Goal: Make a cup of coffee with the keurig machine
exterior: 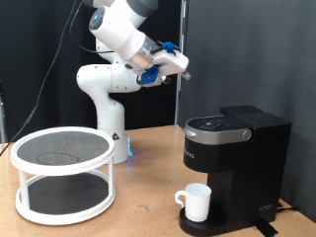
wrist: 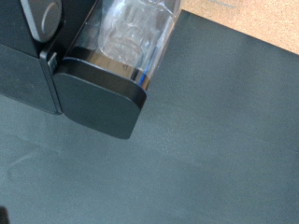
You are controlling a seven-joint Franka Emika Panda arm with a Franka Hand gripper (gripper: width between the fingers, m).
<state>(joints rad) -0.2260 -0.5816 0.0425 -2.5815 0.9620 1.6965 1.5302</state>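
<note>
The black keurig machine [exterior: 242, 148] stands on the table at the exterior view's right, its lid down. The white cup [exterior: 197, 202] sits upright on the machine's round drip base, under the brew head, handle towards the exterior view's left. My gripper [exterior: 182, 63] is high in the air, above and to the left of the machine in the exterior view, touching nothing. Nothing shows between its fingers. The wrist view shows a corner of the machine's black body [wrist: 93, 98] and its clear water tank [wrist: 131, 37]; the fingers do not show there.
A white two-tier round rack [exterior: 61, 173] with dark mesh shelves stands on the wooden table [exterior: 148, 212] at the exterior view's left. The robot's white base [exterior: 109, 109] is behind it. A dark curtain hangs at the back.
</note>
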